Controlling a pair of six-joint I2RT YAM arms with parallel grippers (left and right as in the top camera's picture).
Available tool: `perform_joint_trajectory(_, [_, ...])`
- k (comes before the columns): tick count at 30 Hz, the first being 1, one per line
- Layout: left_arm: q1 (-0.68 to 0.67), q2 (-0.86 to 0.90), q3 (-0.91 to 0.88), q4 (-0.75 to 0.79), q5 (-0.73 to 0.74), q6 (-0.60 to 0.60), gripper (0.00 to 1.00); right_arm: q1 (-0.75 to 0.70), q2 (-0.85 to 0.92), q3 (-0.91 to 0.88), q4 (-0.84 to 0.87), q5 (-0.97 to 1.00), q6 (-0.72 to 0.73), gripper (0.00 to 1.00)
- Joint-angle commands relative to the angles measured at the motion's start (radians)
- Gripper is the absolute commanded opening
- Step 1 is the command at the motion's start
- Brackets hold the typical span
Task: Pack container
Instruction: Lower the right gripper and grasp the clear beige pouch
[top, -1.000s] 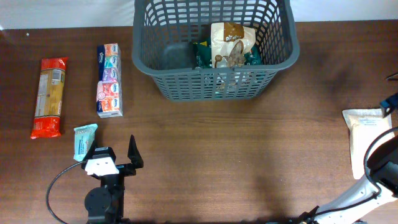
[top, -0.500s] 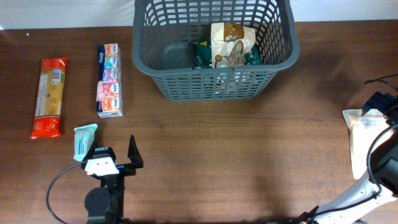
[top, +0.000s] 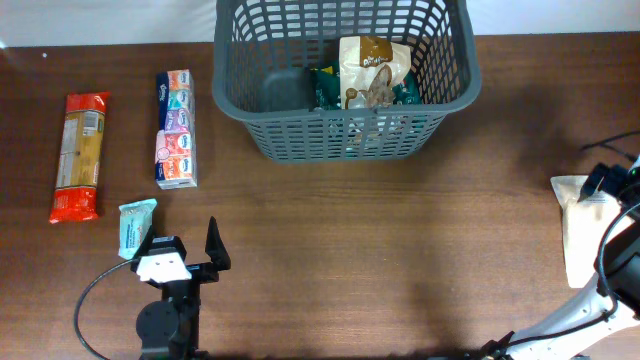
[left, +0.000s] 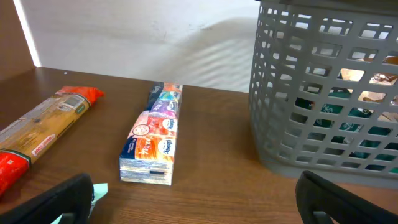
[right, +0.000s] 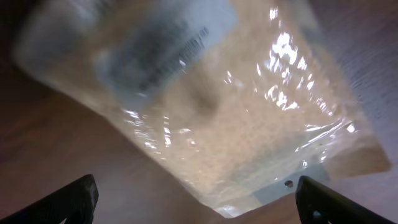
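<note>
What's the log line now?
left gripper: open, empty | right gripper: open above clear plastic grain bag | dark grey plastic basket: partly packed

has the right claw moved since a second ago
Yes. In the overhead view the right claw has shifted left and a little down the picture, now over the top end of the clear bag, which has not moved.

- left claw (top: 176, 242): black, two flat fingers (left: 62, 205) with rounded matte tips; white block (top: 160, 266) sits right behind them.
- left arm (top: 165, 325): black, round joint housing, thin black cable (top: 80, 315) looping off one side.
- right claw (top: 612, 180): dark, small and blurred at the frame edge, probably black like the other; its fingertips (right: 74, 205) are black and rounded in the wrist view.
- right arm (top: 560, 318): white tubular link, black cable (top: 598, 262) arcing above it.
</note>
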Motion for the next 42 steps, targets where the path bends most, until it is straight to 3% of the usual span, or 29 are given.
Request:
perform_joint_trajectory(1, [0.006,-0.008,-0.006,0.002,-0.008,-0.002,0.99,-0.017,-0.023,-0.039,0.019,0.009,-0.041,0.99])
perform_joint_trajectory(12, [0.006,-0.008,-0.006,0.002,-0.008,-0.002,0.99,-0.015,-0.022,-0.044,0.077,-0.106,-0.238,0.99])
perform_joint_trajectory(29, [0.006,-0.008,-0.006,0.002,-0.008,-0.002,0.99,-0.016,-0.02,-0.056,0.169,-0.014,-0.321,0.99])
perform_joint_trajectory(42, [0.006,-0.008,-0.006,0.002,-0.008,-0.002,0.99,-0.015,-0.02,-0.258,0.282,-0.014,-0.327,0.99])
